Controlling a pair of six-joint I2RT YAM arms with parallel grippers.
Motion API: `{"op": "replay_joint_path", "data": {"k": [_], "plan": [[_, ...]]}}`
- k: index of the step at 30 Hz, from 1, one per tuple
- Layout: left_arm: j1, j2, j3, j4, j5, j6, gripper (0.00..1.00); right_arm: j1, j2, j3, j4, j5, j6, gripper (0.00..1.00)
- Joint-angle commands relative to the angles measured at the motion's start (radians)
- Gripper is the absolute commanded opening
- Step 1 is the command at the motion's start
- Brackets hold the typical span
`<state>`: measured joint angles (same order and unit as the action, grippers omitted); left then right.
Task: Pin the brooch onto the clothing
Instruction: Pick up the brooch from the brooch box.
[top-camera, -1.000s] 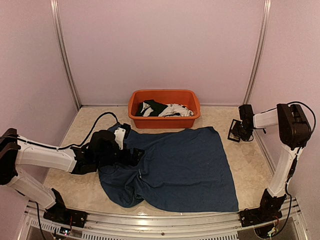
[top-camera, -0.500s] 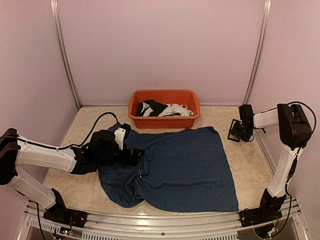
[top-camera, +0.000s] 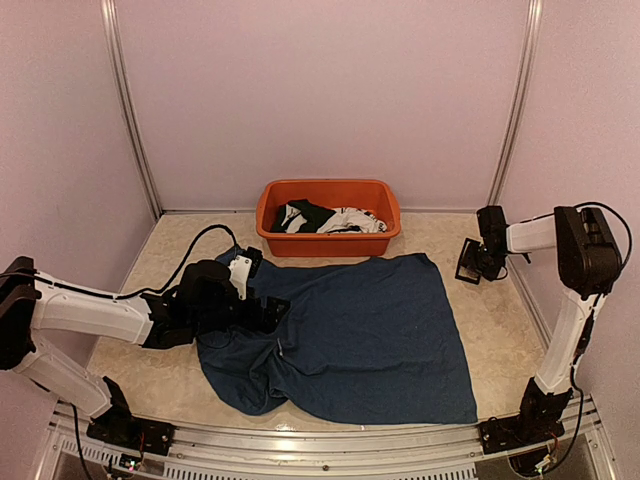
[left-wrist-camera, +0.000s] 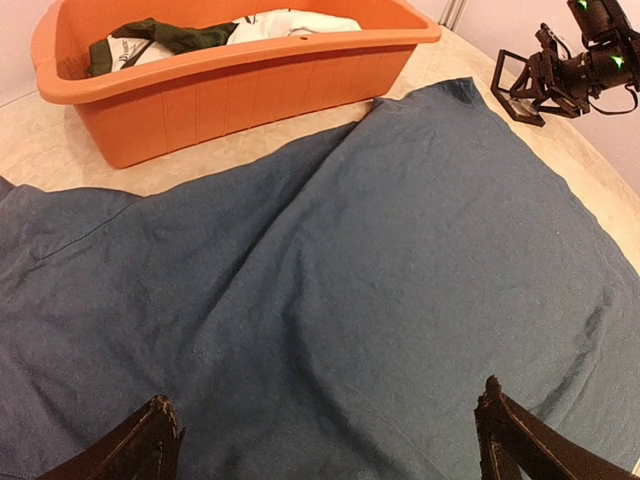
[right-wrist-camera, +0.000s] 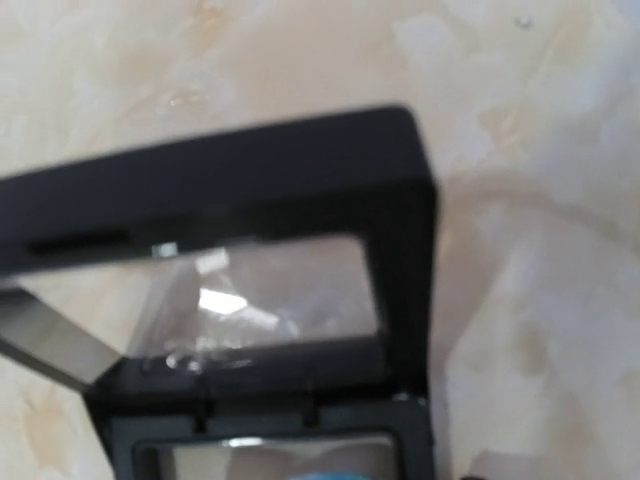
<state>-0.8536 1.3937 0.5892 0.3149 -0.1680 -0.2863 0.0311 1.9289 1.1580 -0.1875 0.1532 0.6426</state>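
Note:
The navy T-shirt (top-camera: 360, 330) lies spread on the table in front of the orange tub; it fills the left wrist view (left-wrist-camera: 330, 260). My left gripper (top-camera: 275, 313) is open and empty, low over the shirt's left part, its two dark fingertips (left-wrist-camera: 155, 430) wide apart. My right gripper (top-camera: 484, 250) is at the far right by a small black hinged display case (top-camera: 468, 263), which stands open. The right wrist view shows the case's black frames and clear film (right-wrist-camera: 260, 290) close up, with a light blue sliver (right-wrist-camera: 340, 474) at the bottom edge. I cannot identify a brooch. The right fingers are hidden.
An orange tub (top-camera: 328, 193) with black and white garments stands behind the shirt, also in the left wrist view (left-wrist-camera: 200, 90). Pink walls and metal posts close in the table on three sides. A black cable (top-camera: 200, 240) runs near the left arm.
My right gripper has shifted slightly toward the far side by the case. The left arm and the shirt have not moved.

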Motion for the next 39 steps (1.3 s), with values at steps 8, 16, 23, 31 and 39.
{"op": "replay_joint_path", "data": {"k": [8,16,23,31,39], "plan": [[0.005,-0.013,-0.017,0.016,0.005,-0.001,0.99,-0.01,0.053,0.047,-0.059,0.001,-0.014,0.56],[0.005,-0.015,-0.017,0.016,0.005,-0.001,0.99,-0.01,0.041,0.039,-0.058,0.004,-0.01,0.46],[0.005,-0.016,-0.018,0.018,0.009,-0.001,0.99,-0.01,0.023,0.033,-0.057,0.0,-0.01,0.43],[0.005,-0.021,-0.022,0.024,0.006,-0.001,0.99,-0.01,-0.08,-0.004,-0.047,-0.068,-0.017,0.42],[0.005,-0.043,-0.041,0.048,0.013,0.003,0.99,0.016,-0.254,-0.075,-0.077,-0.196,-0.067,0.41]]}}
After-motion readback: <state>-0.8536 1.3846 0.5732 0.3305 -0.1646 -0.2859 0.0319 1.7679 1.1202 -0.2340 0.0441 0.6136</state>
